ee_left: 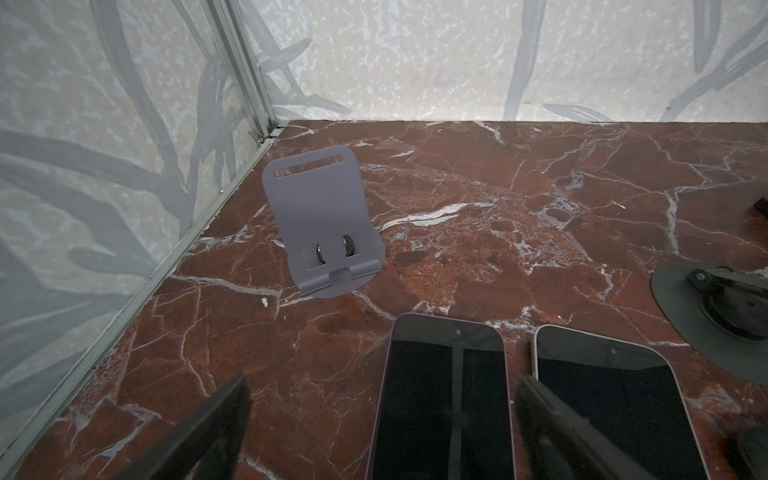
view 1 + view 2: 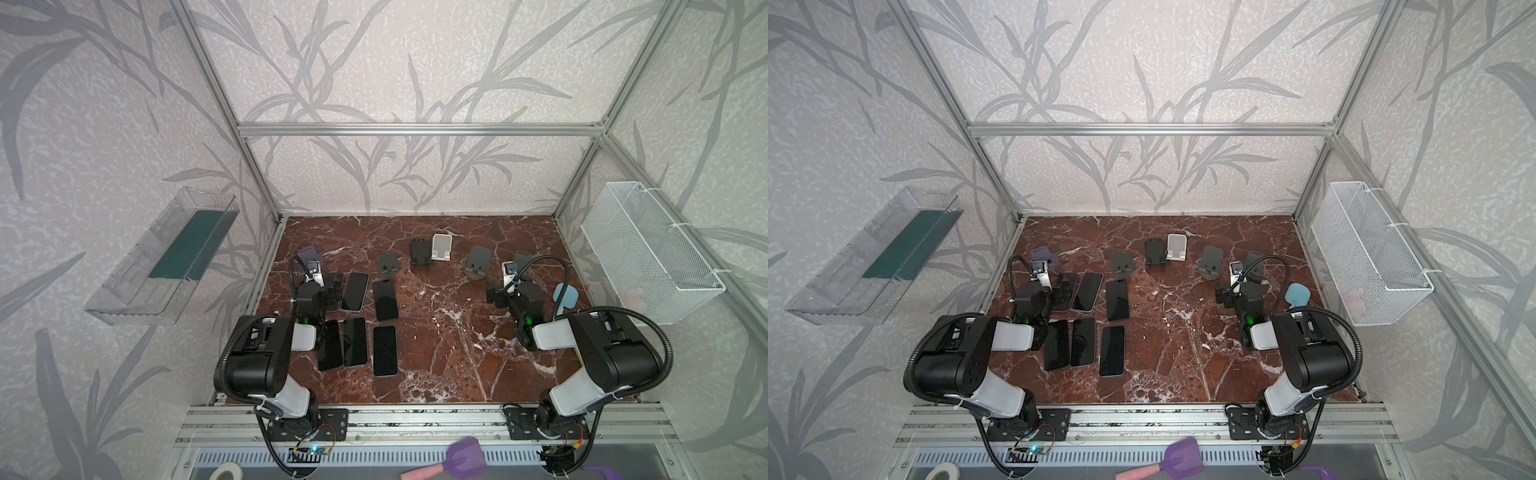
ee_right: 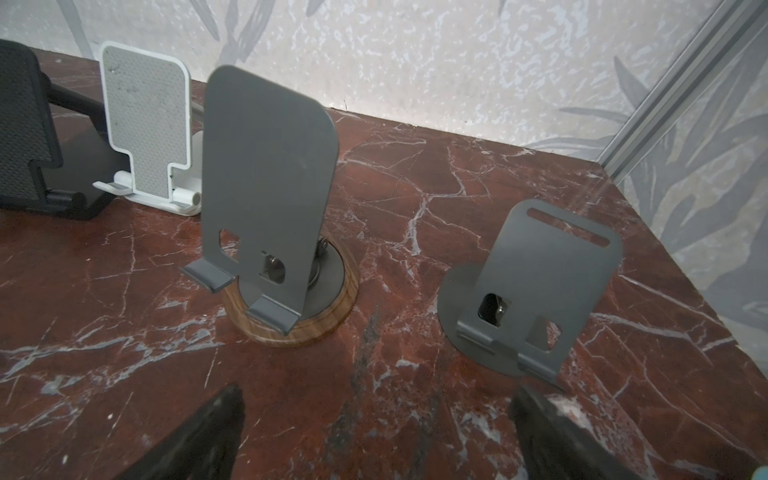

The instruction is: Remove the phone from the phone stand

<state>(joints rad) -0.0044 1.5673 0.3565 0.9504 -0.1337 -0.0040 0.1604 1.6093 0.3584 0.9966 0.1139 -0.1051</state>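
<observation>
With left gripper (image 1: 382,395) and right gripper (image 3: 380,399) gaping empty, the flat phones (image 2: 385,350) look stiff, slick, breakable, best pinched across long edges.

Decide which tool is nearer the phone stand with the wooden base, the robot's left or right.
Right. The right tool hovers open just in front of the wood-based stand; the left tool is across the table, above the phones lying flat near the purple stand.

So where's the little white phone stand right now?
In both top views the white phone stand sits mid-table near the back wall, a black stand close on its left and a wood-based grey stand to its right.
</observation>
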